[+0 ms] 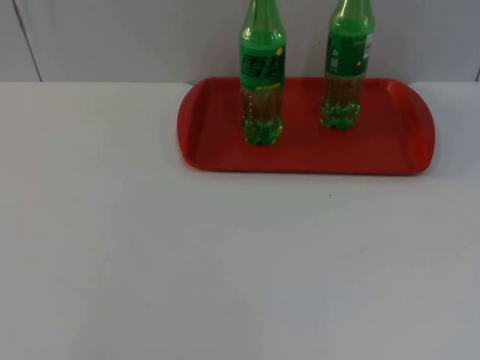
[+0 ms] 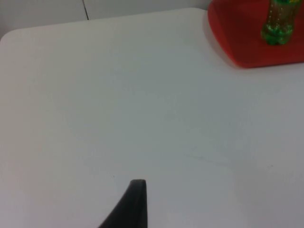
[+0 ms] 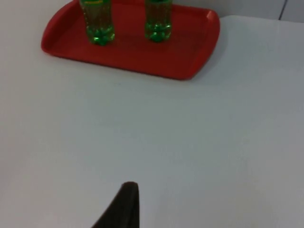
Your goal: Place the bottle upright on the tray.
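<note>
**A:** Starting with the top view: what is standing where?

**B:** Two green bottles are standing upright on the red tray (image 1: 307,157) at the far side of the white table (image 1: 225,262). The left bottle (image 1: 262,82) is sitting nearer the tray's front, the right bottle (image 1: 346,71) a little further back. They are well apart, and nothing is lying on the table in front of the tray.

**A:** And the left wrist view?

**B:** A black fingertip (image 2: 133,204) of the left gripper is hanging over bare table. One tray corner (image 2: 247,42) and one bottle base (image 2: 278,28) are showing far off. I cannot tell whether that gripper is open or closed.

**A:** The right wrist view?

**B:** One fingertip (image 3: 124,204) of the right gripper is hovering above the table, well short of the tray (image 3: 190,52); both bottles (image 3: 97,21) (image 3: 158,21) are upright on it. Its state I cannot tell either.

**A:** So how should the step be handled?

**B:** I am judging the placing done. The left arm appears to be waiting, the right arm is still moving slowly; the sound move is keeping clear, since brushing tall, narrow bottles could topple them.

**A:** The count?

**B:** Two bottles, one tray.
</note>
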Controlling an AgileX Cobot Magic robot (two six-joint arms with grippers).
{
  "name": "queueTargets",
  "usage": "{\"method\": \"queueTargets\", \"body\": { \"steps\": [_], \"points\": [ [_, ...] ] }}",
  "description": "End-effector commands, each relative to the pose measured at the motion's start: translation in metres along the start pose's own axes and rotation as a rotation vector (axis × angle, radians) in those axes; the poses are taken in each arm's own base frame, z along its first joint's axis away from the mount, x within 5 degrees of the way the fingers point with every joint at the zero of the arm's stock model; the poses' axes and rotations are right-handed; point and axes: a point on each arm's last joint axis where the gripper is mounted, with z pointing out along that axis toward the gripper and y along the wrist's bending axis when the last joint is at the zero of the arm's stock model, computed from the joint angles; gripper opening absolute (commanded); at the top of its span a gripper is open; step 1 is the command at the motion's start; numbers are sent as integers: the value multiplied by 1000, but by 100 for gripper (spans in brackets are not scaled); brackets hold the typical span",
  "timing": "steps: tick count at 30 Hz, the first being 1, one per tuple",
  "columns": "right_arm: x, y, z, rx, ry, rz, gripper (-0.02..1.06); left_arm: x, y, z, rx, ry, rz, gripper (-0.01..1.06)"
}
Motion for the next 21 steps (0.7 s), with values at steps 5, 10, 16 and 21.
{"method": "queueTargets", "body": {
  "steps": [5,10,16,21],
  "points": [
    [0,1,0,88,-5,55,105,1,0,1,-3,1,0,105],
    [0,1,0,96,-5,58,105,1,0,1,-3,1,0,105],
    [0,1,0,96,-5,58,105,1,0,1,-3,1,0,105],
    [0,1,0,96,-5,58,105,1,0,1,-3,1,0,105]
  ]
}}
